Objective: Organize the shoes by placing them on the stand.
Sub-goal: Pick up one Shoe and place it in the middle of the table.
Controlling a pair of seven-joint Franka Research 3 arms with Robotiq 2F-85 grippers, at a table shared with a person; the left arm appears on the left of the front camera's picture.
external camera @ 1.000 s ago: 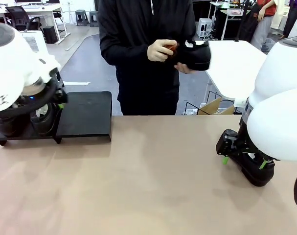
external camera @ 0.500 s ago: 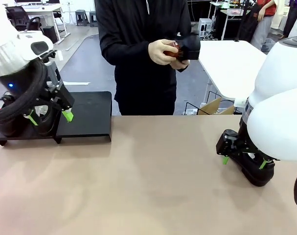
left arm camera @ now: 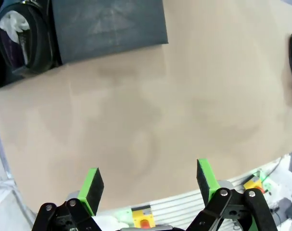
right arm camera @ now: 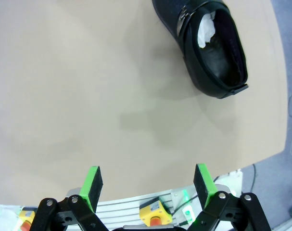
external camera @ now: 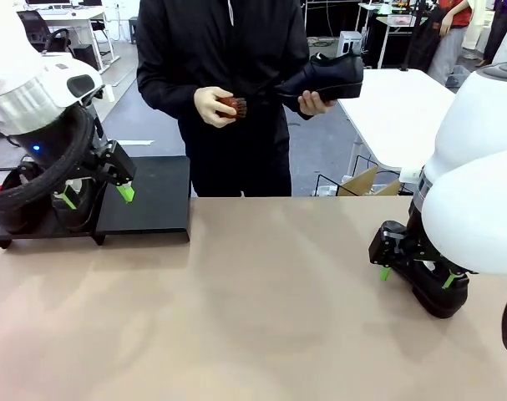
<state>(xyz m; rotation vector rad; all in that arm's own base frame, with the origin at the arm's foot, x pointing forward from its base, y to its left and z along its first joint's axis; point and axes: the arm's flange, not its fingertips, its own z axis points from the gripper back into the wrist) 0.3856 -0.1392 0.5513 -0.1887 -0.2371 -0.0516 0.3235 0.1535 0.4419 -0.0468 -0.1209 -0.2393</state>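
Left gripper (external camera: 96,196) wide open, empty, over stand (external camera: 149,196), beside shelved shoes (left arm camera: 28,45). Right gripper (external camera: 416,276) open, far right of stand, by lone shoe (right arm camera: 208,43). Behind stand: person (external camera: 228,50) with held shoe (external camera: 328,77), brush (external camera: 230,106).

A grey floor (external camera: 124,109) runs back to a white desk (external camera: 69,15) with a black chair (external camera: 36,29). At right stands a white table (external camera: 399,113); below it sits what looks like a cardboard box (external camera: 363,180).

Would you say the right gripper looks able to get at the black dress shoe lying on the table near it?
Probably yes: the right gripper is open and empty, and only bare table lies between it and the dress shoe.
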